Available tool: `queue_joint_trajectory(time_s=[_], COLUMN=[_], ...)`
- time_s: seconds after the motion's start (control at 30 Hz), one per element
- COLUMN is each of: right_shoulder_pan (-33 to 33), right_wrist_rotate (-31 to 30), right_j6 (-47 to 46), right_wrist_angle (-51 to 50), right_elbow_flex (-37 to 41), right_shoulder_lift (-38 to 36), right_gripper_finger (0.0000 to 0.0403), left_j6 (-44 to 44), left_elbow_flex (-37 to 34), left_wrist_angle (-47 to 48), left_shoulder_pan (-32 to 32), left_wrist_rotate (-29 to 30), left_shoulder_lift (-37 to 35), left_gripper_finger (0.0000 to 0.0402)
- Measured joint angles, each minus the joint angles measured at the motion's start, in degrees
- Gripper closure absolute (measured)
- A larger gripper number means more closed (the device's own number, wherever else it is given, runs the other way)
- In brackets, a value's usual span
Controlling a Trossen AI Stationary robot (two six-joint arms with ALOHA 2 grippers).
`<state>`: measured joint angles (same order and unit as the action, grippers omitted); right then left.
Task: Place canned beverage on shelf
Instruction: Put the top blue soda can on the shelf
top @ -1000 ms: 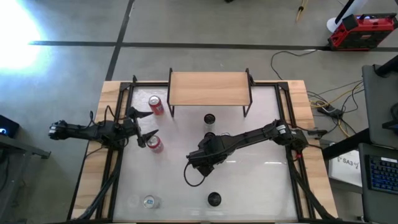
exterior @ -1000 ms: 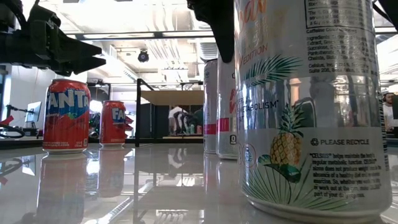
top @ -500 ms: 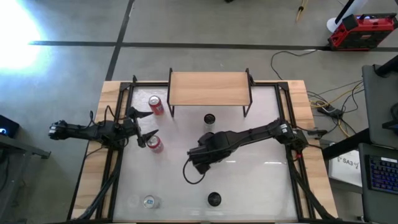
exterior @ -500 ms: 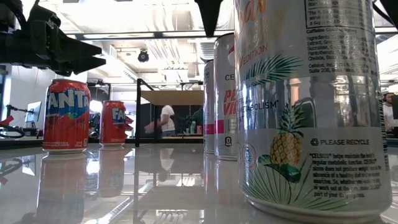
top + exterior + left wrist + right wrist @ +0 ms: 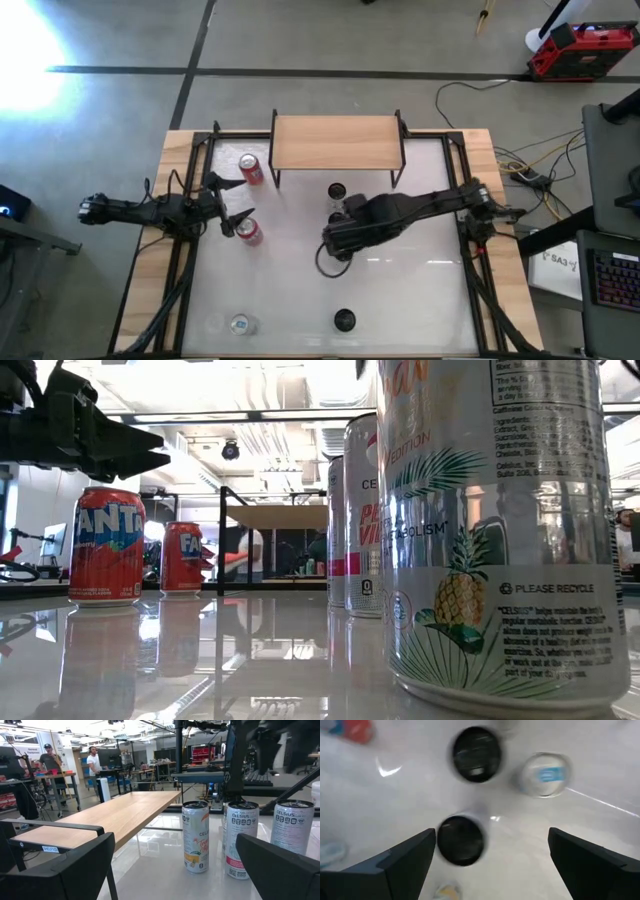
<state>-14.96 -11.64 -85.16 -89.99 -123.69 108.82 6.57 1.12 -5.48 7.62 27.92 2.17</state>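
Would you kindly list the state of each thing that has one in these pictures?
shelf: upright, top bare, no can on it.
red cans: two, upright on the table, left of the shelf.
slim cans: upright, none held.
left gripper: jaws open, empty, beside the red cans.
right gripper: jaws open, empty, above mid-table.
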Motion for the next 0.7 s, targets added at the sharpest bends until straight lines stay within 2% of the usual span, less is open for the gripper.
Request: queue_joint_trajectory(time_s=[0.17, 0.3, 0.5, 0.7], right_shoulder_pan=[0.1, 0.9, 3.6, 6.5], right_wrist_rotate=[-2.3, -3.5, -6.6, -5.9], right_j6=[-5.5, -8.1, -12.7, -14.0], right_wrist_angle=[-0.2, 1.0, 2.6, 3.0], right_elbow_flex=[11.4, 17.1, 22.0, 23.6], right_shoulder_lift=[-7.8, -10.9, -10.6, -8.4], right_gripper_finger=[0.0035, 0.0035, 0.0035, 0.0035], left_j6=[0.0, 0.0, 0.0, 0.0], left_elbow_flex=[0.0, 0.0, 0.0, 0.0], left_wrist_angle=[0.0, 0.0, 0.0, -0.1], left_shoulder_pan=[0.0, 0.0, 0.0, 0.0], left_wrist_rotate=[0.0, 0.0, 0.0, 0.0], left_shoulder_lift=[0.0, 0.0, 0.1, 0.2], left_gripper_finger=[0.0002, 0.0002, 0.0002, 0.0002])
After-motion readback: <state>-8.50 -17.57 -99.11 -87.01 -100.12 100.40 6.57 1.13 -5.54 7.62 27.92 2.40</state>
